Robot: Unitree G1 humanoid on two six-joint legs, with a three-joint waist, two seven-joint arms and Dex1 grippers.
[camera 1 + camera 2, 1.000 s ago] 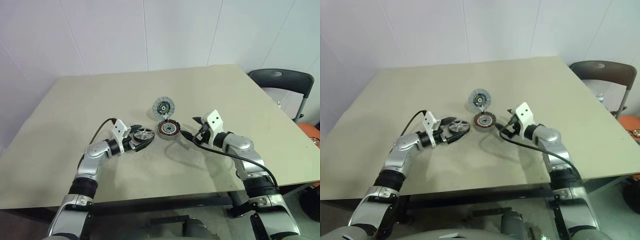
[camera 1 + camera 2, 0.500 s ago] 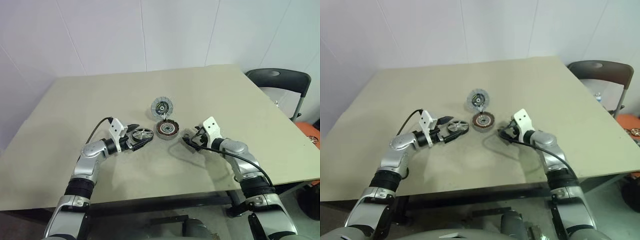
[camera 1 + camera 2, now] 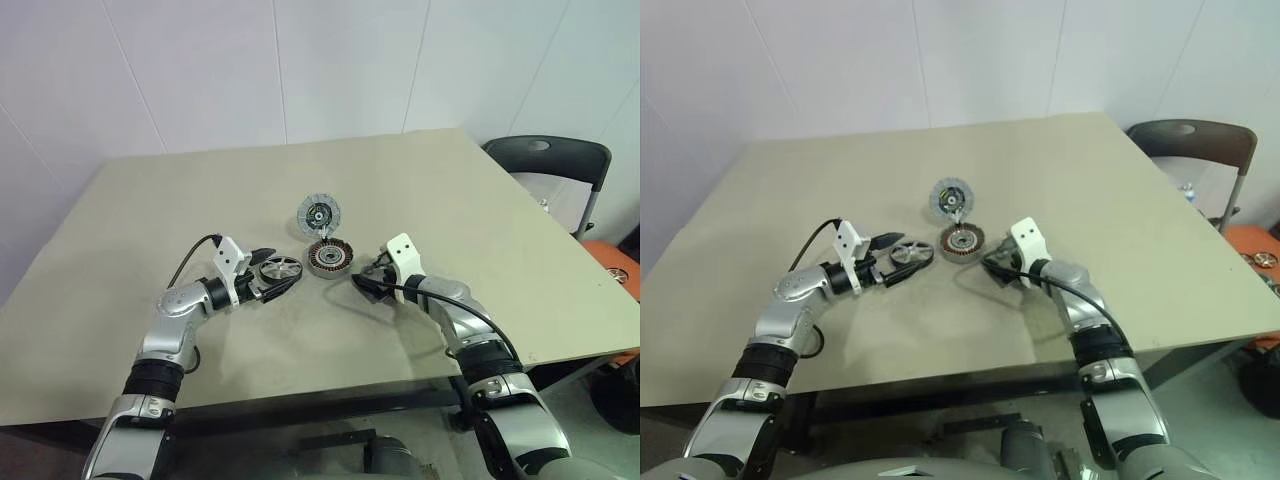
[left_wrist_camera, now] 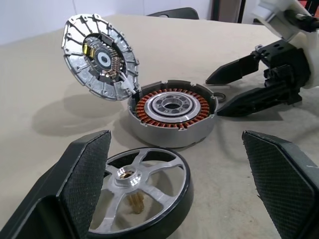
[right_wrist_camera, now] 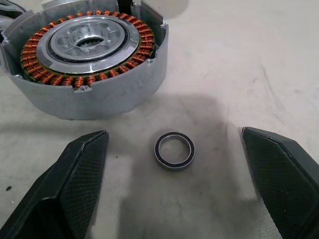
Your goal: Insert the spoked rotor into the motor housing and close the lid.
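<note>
Broad beige surface (image 3: 450, 200) with dark metal frame beneath, white panelled wall (image 3: 200, 70) with thin seams behind it, dark folding chair (image 3: 555, 165) at its right, orange object (image 3: 615, 262) beside the chair

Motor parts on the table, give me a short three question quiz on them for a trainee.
1. True or false: the rotor already sits inside the housing.
2. What small part lies on the table between the right end effector's fingers?
A. a black ring
B. a screw
C. a red cap
3. The lid stands tilted, its lower edge at the housing's ____.

Key:
1. False: it lies on the table between the left end effector's open fingers.
2. A, the ring.
3. rim.
</note>
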